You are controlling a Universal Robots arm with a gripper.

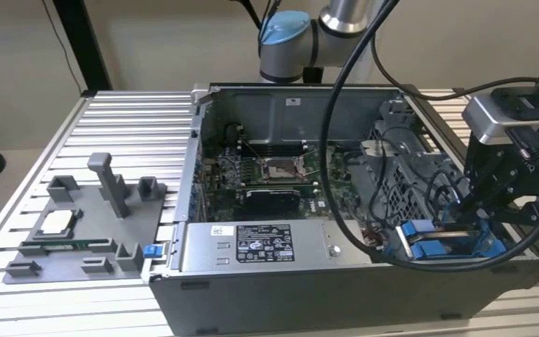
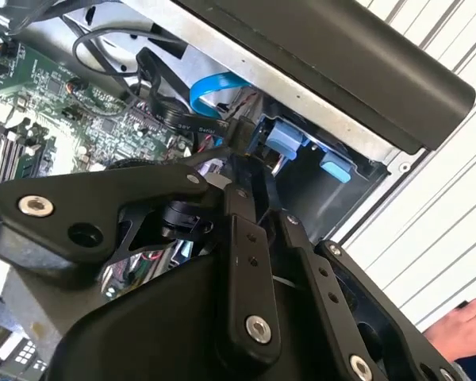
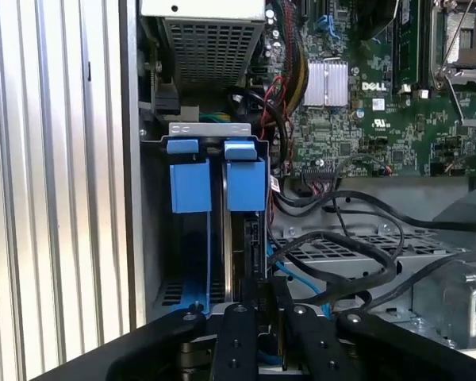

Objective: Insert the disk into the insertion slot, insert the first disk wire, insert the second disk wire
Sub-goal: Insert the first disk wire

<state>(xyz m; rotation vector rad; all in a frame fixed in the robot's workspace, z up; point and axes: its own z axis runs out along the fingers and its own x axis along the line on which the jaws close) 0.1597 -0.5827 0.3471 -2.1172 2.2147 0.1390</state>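
My gripper hangs over the insertion slot at the case's front corner, on the exterior view's right. Two blue plastic frames stand side by side in the slot. The disk's body behind them is mostly hidden. In both wrist views the gripper looks shut on the black plug of a disk wire at the rear end of the frames. A blue flat wire runs close beside it.
The open grey case holds a motherboard and a labelled power-supply box. Loose black cables cross a perforated cage beside the slot. A grey fixture tray lies on the slatted table. A person's hand rests outside the case.
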